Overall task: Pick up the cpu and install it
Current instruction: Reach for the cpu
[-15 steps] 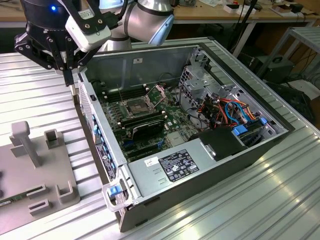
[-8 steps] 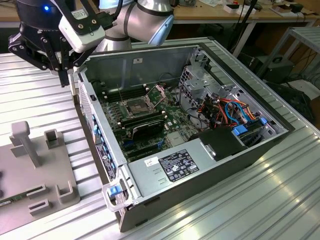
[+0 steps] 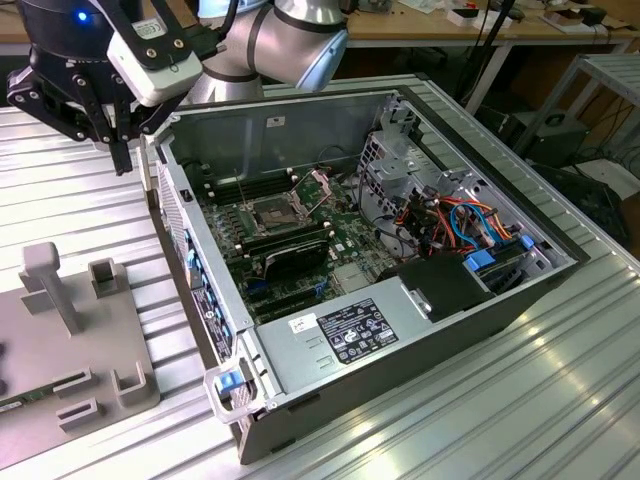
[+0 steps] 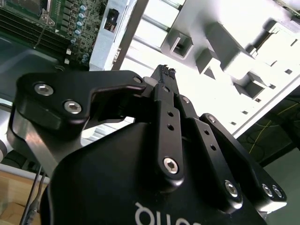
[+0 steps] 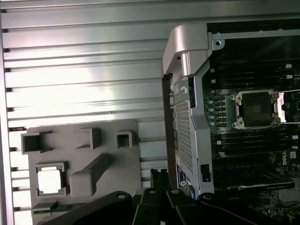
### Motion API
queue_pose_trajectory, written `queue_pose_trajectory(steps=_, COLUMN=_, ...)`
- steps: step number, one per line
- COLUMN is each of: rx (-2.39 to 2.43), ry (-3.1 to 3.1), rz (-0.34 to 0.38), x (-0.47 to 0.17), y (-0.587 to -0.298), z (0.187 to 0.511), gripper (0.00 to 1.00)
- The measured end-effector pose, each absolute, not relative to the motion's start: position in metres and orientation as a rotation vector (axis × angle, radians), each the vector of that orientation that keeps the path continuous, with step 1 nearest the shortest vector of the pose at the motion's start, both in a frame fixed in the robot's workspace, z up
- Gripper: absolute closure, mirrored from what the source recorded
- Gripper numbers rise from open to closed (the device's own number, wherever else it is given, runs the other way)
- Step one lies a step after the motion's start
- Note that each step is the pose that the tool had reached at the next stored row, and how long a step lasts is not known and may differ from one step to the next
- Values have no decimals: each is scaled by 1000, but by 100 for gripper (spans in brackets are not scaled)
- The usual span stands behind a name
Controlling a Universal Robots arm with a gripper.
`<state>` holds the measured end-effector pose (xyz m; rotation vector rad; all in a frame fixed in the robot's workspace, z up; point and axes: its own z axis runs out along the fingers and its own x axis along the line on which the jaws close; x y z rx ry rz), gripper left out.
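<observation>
The cpu [image 5: 50, 180], a small silver-grey square, lies in a recess of the grey fixture plate [image 5: 112, 154] in the first wrist view. My gripper [image 5: 159, 172] hangs above the ribbed table between that plate and the open computer case [image 3: 400, 330], apart from the cpu. Its black fingertips [image 4: 164, 70] stand together with nothing between them, so it is shut. In the exterior view the gripper [image 3: 120, 150] is high at the left, just outside the case wall. The dark cpu socket [image 3: 272, 212] with its metal frame sits on the motherboard, also visible as the socket [image 5: 257, 108] in the first wrist view.
The fixture plate [image 3: 100, 330] carries a tall grey post [image 3: 50, 285] and several small brackets. Inside the case are a long black card [image 3: 290, 255], a bundle of cables [image 3: 450, 220] and a power supply [image 3: 350, 330]. Benches stand behind.
</observation>
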<state>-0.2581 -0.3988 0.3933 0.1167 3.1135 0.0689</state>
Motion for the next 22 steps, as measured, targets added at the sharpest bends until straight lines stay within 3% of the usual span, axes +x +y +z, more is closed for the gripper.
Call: queue_pose_trajectory(steps=22, rx=117, ry=3113, rz=69, x=-279, y=-399, z=393, gripper=89)
